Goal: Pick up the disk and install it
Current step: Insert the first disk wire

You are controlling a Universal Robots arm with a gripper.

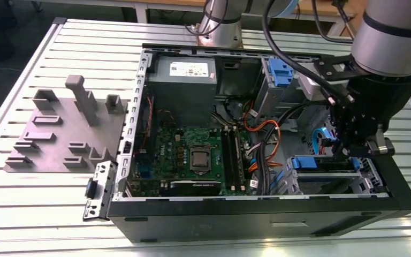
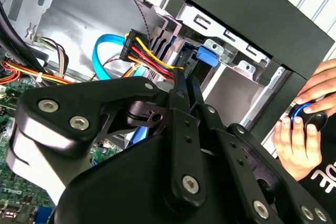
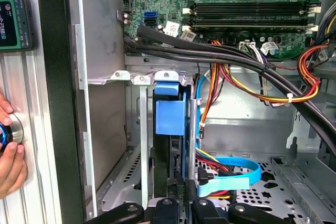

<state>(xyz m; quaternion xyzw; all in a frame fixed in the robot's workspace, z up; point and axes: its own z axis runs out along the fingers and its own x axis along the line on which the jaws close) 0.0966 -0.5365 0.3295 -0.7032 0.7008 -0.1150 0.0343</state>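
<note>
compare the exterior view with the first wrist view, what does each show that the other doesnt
Exterior view alone: the grey fixture block on the slatted table, the power supply in the case, and the arm's gripper lowered into the case's drive bay corner. First wrist view alone: a hand on a round knob outside the case wall, and the disk standing edge-on in its bay slot with its blue rail facing the camera. Shared: the open case, the green motherboard and the coloured cable bundle.
</note>
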